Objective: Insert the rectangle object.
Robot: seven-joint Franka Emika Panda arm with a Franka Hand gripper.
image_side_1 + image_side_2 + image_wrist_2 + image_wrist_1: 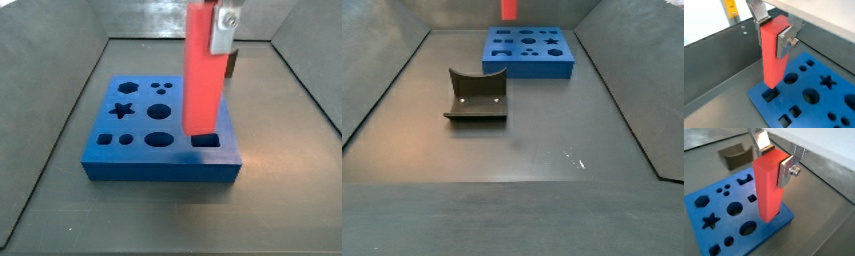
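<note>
End effector [775, 159] | 2 plates clamped on upper end of rectangle object [769, 185] | obj upright, lower tip at rect. hole in blue block [134, 135] corner | dark curved holder [477, 97] apart from block on worktop [543, 140]

Claw [773, 164]: flat silver plate fingers [785, 172], round silver screw.

In a side view the picture's top edge cuts off the slim red-pink rectangular bar [510, 10], hiding the pincer. In both wrist views the pincer [777, 163] clamping the bar is only partly visible, and the bar hides part of the blue block with shaped holes [134, 130].
</note>
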